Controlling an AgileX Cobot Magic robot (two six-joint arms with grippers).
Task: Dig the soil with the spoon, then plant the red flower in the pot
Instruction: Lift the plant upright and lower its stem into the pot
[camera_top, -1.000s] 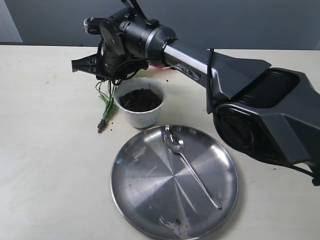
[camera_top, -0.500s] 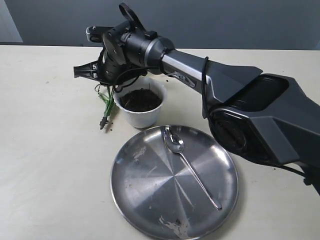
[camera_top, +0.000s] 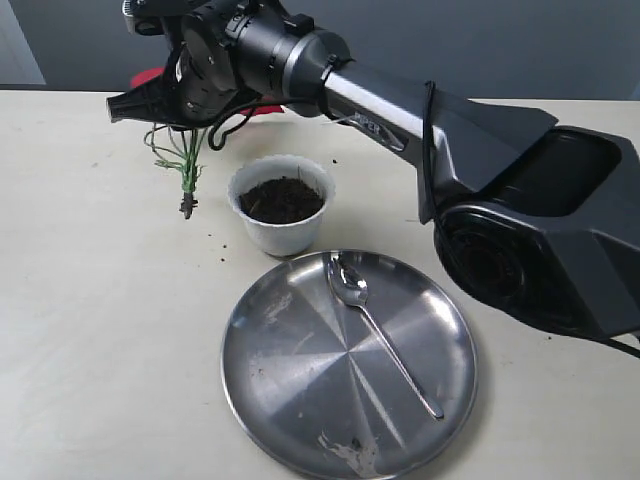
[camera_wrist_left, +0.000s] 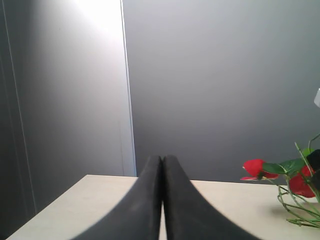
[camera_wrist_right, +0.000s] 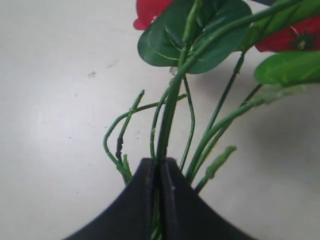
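Observation:
My right gripper (camera_top: 135, 105) reaches across to the far left and is shut on the thin green stems of the red flower (camera_top: 182, 160). The stems hang down in the air, left of the pot (camera_top: 282, 232). In the right wrist view the gripper (camera_wrist_right: 160, 162) pinches several stems together, with the flower (camera_wrist_right: 172, 100) showing leaves and red blooms beyond. The white pot holds dark soil (camera_top: 282, 198). The spoon (camera_top: 375, 320) lies on the steel plate (camera_top: 290, 400). My left gripper (camera_wrist_left: 162, 162) is shut on nothing and sees the flower (camera_wrist_left: 260, 167) far off.
The large round steel plate sits in front of the pot with smears of dirt near its front rim (camera_top: 345, 455). The right arm's bulky black body (camera_top: 530, 230) spans the right side of the table. A few soil crumbs (camera_top: 226, 243) lie by the pot.
My right gripper has risen and shifted left with the flower. The stem ends have left the table beside the pot and now hang higher and farther left.

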